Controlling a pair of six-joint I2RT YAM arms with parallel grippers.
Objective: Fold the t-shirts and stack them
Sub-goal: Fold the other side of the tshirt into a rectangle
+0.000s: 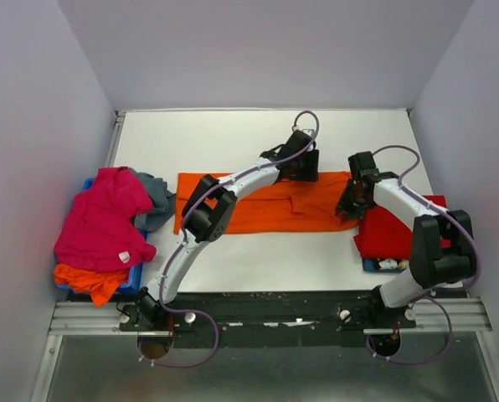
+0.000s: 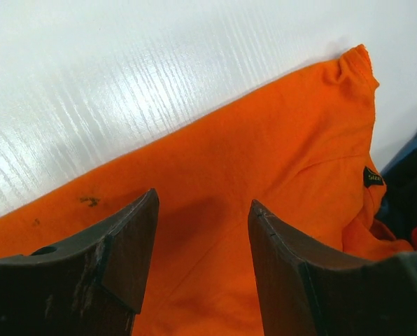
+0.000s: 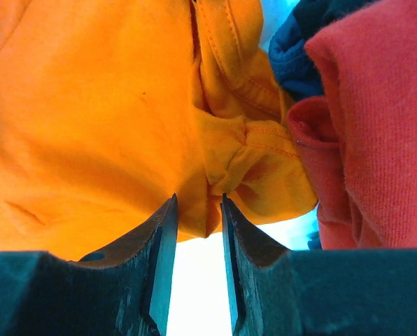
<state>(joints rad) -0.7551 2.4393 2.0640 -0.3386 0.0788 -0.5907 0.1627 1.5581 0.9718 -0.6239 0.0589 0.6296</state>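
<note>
A bright orange t-shirt (image 1: pixel 262 205) lies folded into a long strip across the middle of the table. My left gripper (image 1: pixel 302 167) hovers over its far right part, open; orange cloth (image 2: pixel 264 126) shows below the left gripper (image 2: pixel 203 197) and nothing sits between the fingers. At the strip's right end is my right gripper (image 1: pixel 354 201). Its jaws are parted, and a loose fold of the orange t-shirt (image 3: pixel 89 105) hangs between the tips of the right gripper (image 3: pixel 199 197). A red t-shirt (image 1: pixel 392 230) lies just right of it, close beside the orange cloth (image 3: pixel 383 119).
At the left edge a blue tray (image 1: pixel 135 280) holds a pile: a magenta t-shirt (image 1: pixel 103 218) on top, a grey-blue one (image 1: pixel 153 197) behind, another orange one (image 1: pixel 86 280) underneath. A blue bin (image 1: pixel 375 265) sits under the red t-shirt. White walls enclose the table.
</note>
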